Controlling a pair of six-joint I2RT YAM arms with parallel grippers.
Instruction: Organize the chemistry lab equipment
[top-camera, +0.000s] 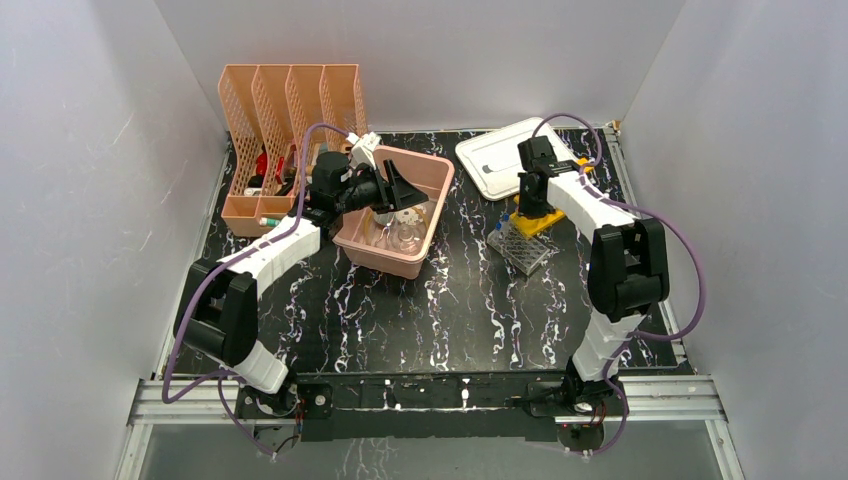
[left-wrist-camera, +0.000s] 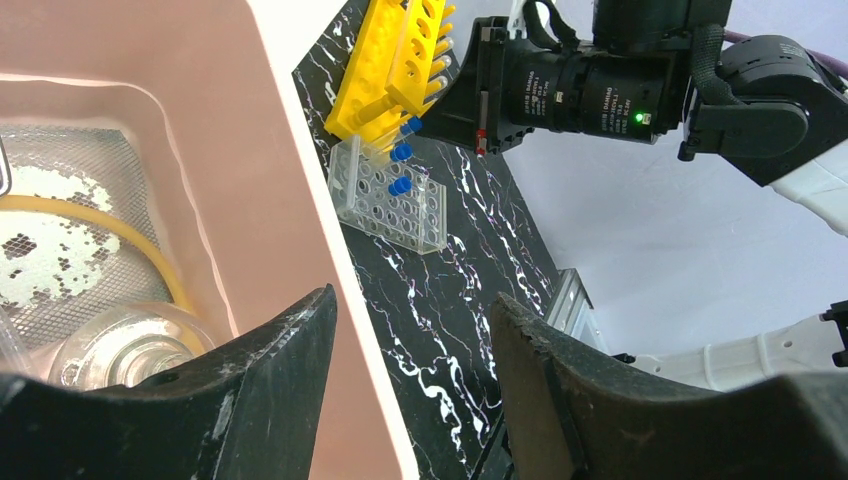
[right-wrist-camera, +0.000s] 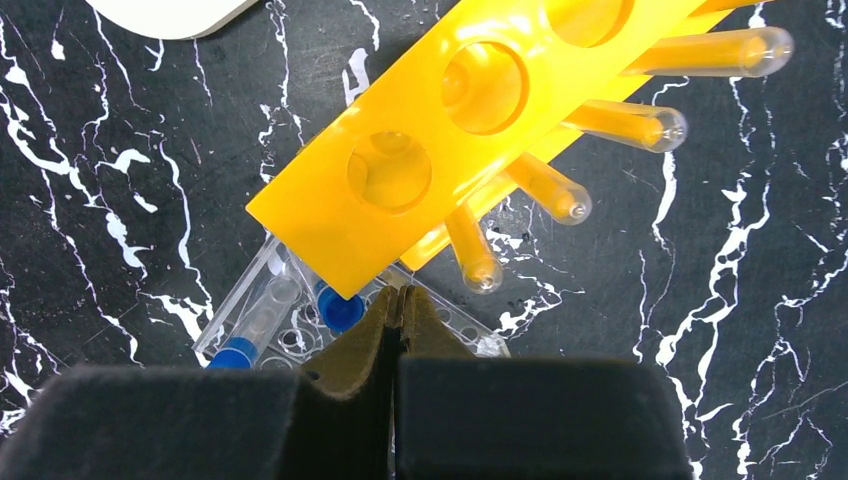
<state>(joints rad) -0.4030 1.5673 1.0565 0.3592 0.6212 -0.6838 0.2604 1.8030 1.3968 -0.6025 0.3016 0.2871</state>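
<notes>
Right wrist: yellow rack (right-wrist-camera: 440, 150) lay just beyond right end effector (right-wrist-camera: 395, 305)
Jaws were pinched together, empty, over clear rack (right-wrist-camera: 265, 312)

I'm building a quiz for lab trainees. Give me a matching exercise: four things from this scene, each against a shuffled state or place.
Things:
1. left gripper
2. right gripper
3. yellow tube rack
4. white lid

States or places:
A. flat on the table, far right part
B. shut, nothing between the fingers
C. open
D. lying against the clear tube rack

Pairs: 1-C, 2-B, 3-D, 4-A
</notes>
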